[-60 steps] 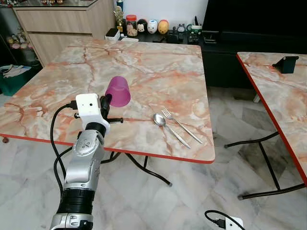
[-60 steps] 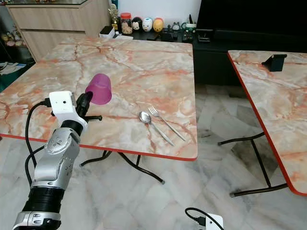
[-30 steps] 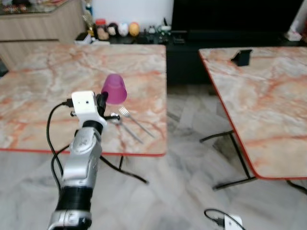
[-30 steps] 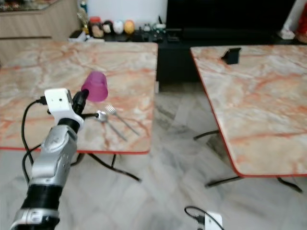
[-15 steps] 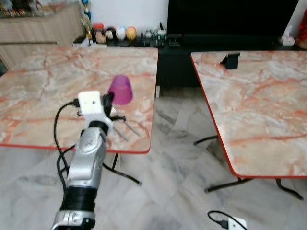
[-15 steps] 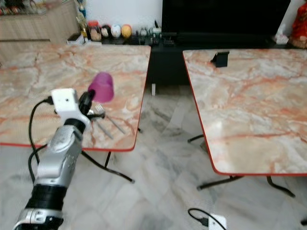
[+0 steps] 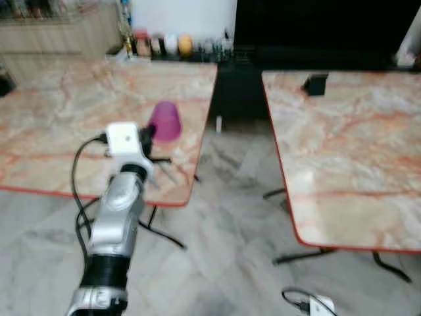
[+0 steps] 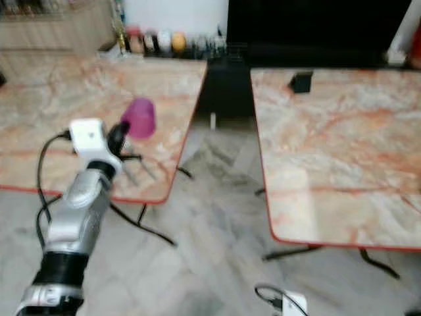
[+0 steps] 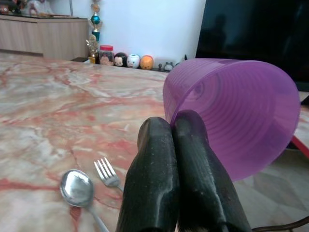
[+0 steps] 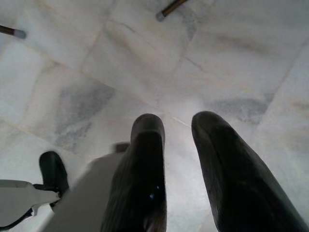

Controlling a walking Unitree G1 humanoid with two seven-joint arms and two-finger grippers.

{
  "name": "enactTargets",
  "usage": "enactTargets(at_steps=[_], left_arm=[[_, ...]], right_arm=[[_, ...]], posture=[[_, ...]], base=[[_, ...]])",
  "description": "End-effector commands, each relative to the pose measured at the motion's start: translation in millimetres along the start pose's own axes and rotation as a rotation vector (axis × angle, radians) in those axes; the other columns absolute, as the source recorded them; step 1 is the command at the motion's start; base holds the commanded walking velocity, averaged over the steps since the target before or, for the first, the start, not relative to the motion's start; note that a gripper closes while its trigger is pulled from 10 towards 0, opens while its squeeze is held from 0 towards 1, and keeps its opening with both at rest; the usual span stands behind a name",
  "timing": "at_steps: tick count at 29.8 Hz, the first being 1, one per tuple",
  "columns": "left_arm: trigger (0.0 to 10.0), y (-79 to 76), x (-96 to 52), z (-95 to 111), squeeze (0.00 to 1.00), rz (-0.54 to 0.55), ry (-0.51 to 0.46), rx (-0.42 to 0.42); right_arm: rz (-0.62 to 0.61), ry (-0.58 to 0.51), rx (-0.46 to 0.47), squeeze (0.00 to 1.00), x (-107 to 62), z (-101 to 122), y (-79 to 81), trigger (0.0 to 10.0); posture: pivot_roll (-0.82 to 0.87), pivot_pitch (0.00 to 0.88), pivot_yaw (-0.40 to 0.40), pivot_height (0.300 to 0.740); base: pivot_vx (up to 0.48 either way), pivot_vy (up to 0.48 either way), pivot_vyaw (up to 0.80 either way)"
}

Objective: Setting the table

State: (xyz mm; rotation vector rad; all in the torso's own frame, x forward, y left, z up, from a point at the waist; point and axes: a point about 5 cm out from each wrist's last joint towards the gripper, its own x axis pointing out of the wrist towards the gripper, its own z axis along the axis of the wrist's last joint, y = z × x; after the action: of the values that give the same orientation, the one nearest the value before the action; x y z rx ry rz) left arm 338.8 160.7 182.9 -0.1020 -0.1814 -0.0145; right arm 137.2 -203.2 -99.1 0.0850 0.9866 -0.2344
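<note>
Above the left table's (image 7: pixel 59 105) right edge, near its front right corner, hangs the cup (image 7: pixel 164 121): translucent purple plastic, ribbed inside, tipped on its side with the open mouth toward the wrist camera. The left gripper (image 9: pixel 175 145) has its two black fingers pressed together on the cup's rim, pinching the wall between them. On the tabletop below lie a spoon (image 9: pixel 77 189) and fork (image 9: pixel 107 173), side by side near that same edge. The right gripper (image 10: pixel 179 145) hangs low over the floor (image 10: pixel 231 58), fingers spread and holding nothing.
</note>
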Motion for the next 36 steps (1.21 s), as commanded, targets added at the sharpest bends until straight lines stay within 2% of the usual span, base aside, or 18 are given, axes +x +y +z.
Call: enactTargets(at_steps=[1, 36], left_arm=[[10.0, -8.2, 1.6, 2.5, 0.0, -0.026, -0.012, -0.005], [10.0, -7.5, 2.6, 4.4, 0.0, -0.026, -0.017, -0.005]], right_arm=[[-0.009, 0.0, -0.002, 0.0, -0.5, -1.1, -4.0, 10.0], [-0.016, -0.012, 0.006, 0.0, -0.3, 0.9, -4.6, 10.0]], posture=[[0.05, 0.0, -0.014, 0.74], [0.05, 0.0, -0.018, 0.74]], base=[[0.0, -0.262, 0.0], [0.0, -0.259, 0.0]])
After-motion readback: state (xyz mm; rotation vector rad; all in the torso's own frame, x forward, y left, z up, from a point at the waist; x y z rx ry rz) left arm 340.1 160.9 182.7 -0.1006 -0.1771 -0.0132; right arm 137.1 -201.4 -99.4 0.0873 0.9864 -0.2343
